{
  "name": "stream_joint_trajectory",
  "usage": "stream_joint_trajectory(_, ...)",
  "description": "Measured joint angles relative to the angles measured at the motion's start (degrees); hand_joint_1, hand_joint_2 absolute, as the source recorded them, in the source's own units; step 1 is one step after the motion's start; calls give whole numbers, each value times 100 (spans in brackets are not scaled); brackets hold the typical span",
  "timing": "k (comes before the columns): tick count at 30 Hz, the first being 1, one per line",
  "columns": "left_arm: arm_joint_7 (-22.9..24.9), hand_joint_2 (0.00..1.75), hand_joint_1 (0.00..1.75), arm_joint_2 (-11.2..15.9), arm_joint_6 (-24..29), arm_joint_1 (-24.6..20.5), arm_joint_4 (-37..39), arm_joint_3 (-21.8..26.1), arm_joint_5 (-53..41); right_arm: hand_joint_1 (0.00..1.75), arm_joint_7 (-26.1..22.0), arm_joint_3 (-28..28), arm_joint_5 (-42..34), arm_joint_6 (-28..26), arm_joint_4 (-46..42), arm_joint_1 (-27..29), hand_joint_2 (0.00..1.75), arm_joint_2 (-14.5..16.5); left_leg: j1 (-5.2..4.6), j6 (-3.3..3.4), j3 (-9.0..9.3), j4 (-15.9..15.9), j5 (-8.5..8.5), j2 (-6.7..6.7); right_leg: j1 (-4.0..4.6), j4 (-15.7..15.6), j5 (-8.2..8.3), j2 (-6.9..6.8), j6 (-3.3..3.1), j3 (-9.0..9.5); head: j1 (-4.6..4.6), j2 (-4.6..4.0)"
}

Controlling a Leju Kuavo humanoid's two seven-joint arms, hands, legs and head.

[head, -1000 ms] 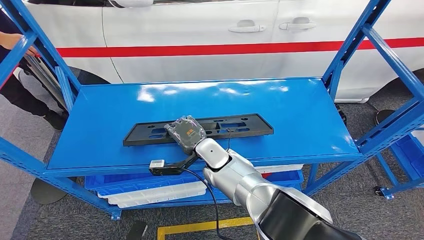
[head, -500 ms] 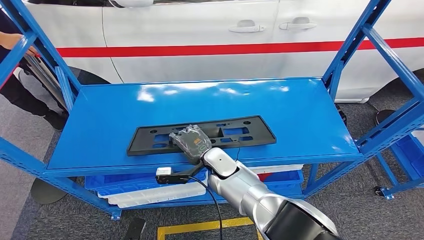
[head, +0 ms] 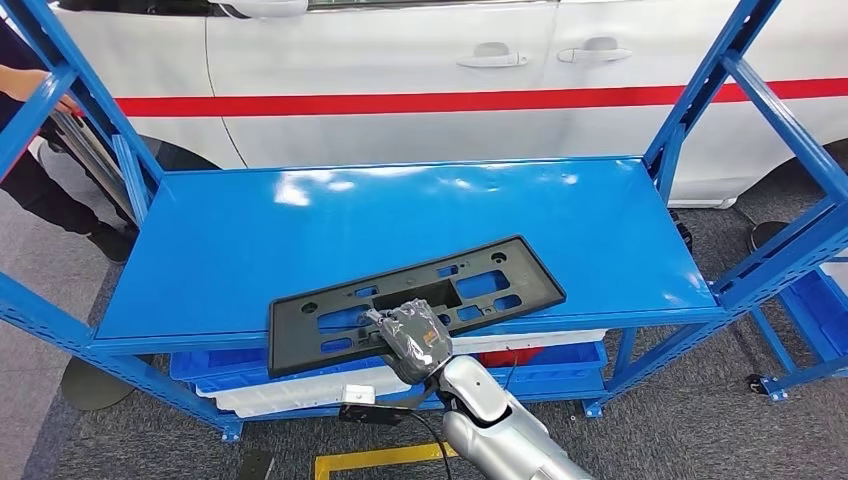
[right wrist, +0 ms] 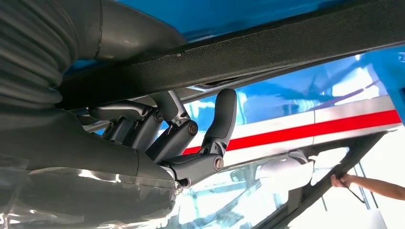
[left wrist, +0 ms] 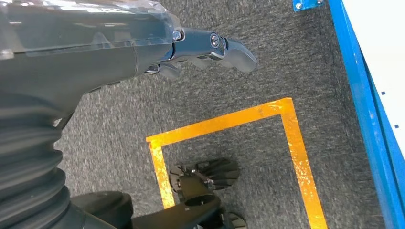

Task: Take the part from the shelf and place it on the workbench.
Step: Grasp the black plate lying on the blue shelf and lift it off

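Observation:
The part is a long black plastic frame (head: 300, 332) with cut-out slots. It lies slanted over the front edge of the blue shelf board (head: 400, 210), with its left end hanging past the edge. My right hand (head: 415, 340) grips its front rim near the middle. In the right wrist view the frame (right wrist: 286, 45) runs across as a dark bar, with my right hand (right wrist: 191, 138) clamped on it and dark fingers (right wrist: 224, 114) curled up against one face. My left hand (left wrist: 210, 45) hangs over the carpet, holding nothing, fingers loosely extended.
Blue uprights (head: 700, 90) flank the shelf on both sides. A white car with a red stripe (head: 400, 60) stands behind it. Blue and white bins (head: 300, 385) sit on the lower level. A person (head: 30, 85) stands at the far left. Yellow tape (left wrist: 229, 121) marks the floor.
My right hand has drawn back toward me with the frame. The frame slid from mid-shelf to the front edge and now overhangs it, turned at more of a slant.

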Motion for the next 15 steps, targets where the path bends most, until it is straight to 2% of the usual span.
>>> stream_joint_trajectory(6, 93, 175, 0, 6, -33, 2, 0, -79, -90, 175, 140, -172, 118, -28, -674, 461, 175, -142, -11, 53, 7, 51, -39, -1, -9, -5, -16, -2, 52, 33, 0, 0)
stream_joint_trajectory(10, 85, 175, 0, 5, -81, -28, 0, -144, -104, 175, 161, -295, 100, -39, -946, 638, 175, -223, -3, 126, 16, 49, -28, 3, -23, -24, -17, -1, 121, 70, 0, 0)
stream_joint_trajectory(11, 74, 175, 0, 1, -98, -38, 0, -152, -104, 175, 160, -328, 90, -47, -999, 673, 175, -243, 9, 154, 21, 28, -4, 7, -26, 30, -76, -3, 132, 58, 1, 0)
stream_joint_trajectory(12, 62, 175, 0, -3, -110, -48, 0, -161, -107, 175, 158, -359, 80, -56, -1048, 708, 175, -264, 20, 183, 20, 7, 23, 13, -27, 194, -211, -4, 135, -3, 1, 0)
stream_joint_trajectory(13, 49, 175, 0, -6, -116, -56, 0, -170, -111, 175, 156, -385, 76, -60, -1083, 740, 175, -284, 22, 204, 12, -8, 40, 20, -24, 491, -423, -6, 131, -124, 1, 0)
stream_joint_trajectory(15, 29, 175, 0, -10, -120, -59, 0, -193, -121, 175, 149, -417, 76, -67, -1128, 802, 175, -321, -6, 228, -21, -7, 57, 24, -5, 1320, -870, -7, 115, -465, 1, 0)
